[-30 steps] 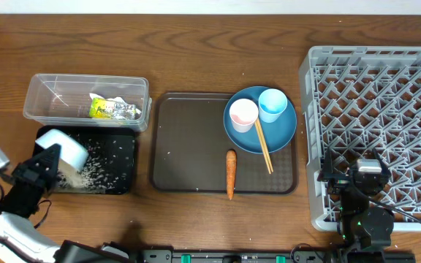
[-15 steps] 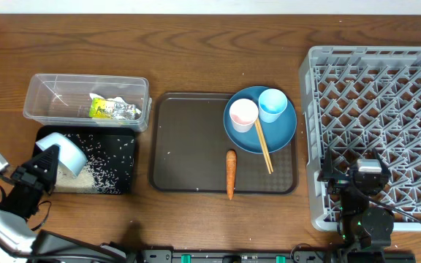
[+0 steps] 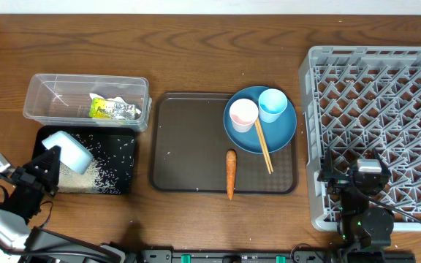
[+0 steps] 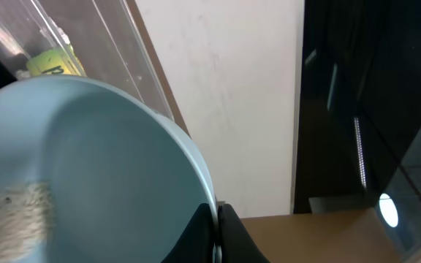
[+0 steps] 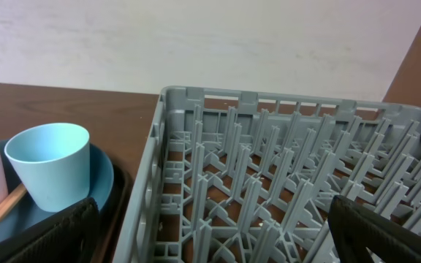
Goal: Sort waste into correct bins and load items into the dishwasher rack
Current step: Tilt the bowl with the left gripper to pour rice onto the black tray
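Dumping rice (image 3: 99,174): left hand (image 3: 46,166) pinched shut on bowl (image 3: 68,151), tilted over black tray (image 3: 125,184); wrapper (image 3: 112,109) already in tub (image 3: 50,91); carrot (image 3: 231,174), plate (image 3: 282,135), cups (image 3: 272,104), chopsticks (image 3: 263,146) not yet moved; rack (image 3: 386,109) empty; right hand (image 3: 368,174) wide open, idle.

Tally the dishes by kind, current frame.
Cups: 2, pinkish-white cup and light-blue cup
Plate: 1
Bowl: 1
Chopsticks: 1 pair
Total: 5

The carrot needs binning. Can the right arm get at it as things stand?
Probably yes: its pincer is open and empty, and the carrot lies uncovered on the brown tray next to the rack.
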Controlling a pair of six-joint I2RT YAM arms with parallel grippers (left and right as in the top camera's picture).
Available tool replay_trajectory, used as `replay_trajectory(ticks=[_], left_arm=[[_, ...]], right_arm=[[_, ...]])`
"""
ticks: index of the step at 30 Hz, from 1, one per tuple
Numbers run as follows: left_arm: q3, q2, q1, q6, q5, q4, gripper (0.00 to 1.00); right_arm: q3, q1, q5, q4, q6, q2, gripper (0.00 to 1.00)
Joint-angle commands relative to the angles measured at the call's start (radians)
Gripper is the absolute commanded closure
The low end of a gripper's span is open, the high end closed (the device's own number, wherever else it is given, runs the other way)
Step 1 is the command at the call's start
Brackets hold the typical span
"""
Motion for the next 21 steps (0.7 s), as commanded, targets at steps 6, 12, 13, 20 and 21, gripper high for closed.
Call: replay_trajectory(ticks=[6, 12, 13, 20, 21], left_arm=[[-0.003, 0.000, -0.032, -0.055, 0.029, 0.028, 0.93], [-0.003, 0.000, -0.068, -0.104, 0.029, 0.055, 0.93], [-0.003, 0.000, -0.070, -0.113, 0.029, 0.048, 0.93], [-0.003, 0.000, -0.074, -0.117, 0.029, 0.063, 0.93], [-0.003, 0.000, -0.074, -0.113, 0.029, 0.085, 0.92]], right_arm=[[-0.001, -0.003, -0.001, -0.004, -0.010, 0.000, 0.01], [-0.001, -0.003, -0.001, -0.004, -0.010, 0.000, 0.01], [-0.001, -0.003, -0.001, -0.004, -0.010, 0.000, 0.01], [-0.001, -0.003, -0.001, -0.004, -0.010, 0.000, 0.01], [-0.001, -0.003, -0.001, -0.004, -0.010, 0.000, 0.01]])
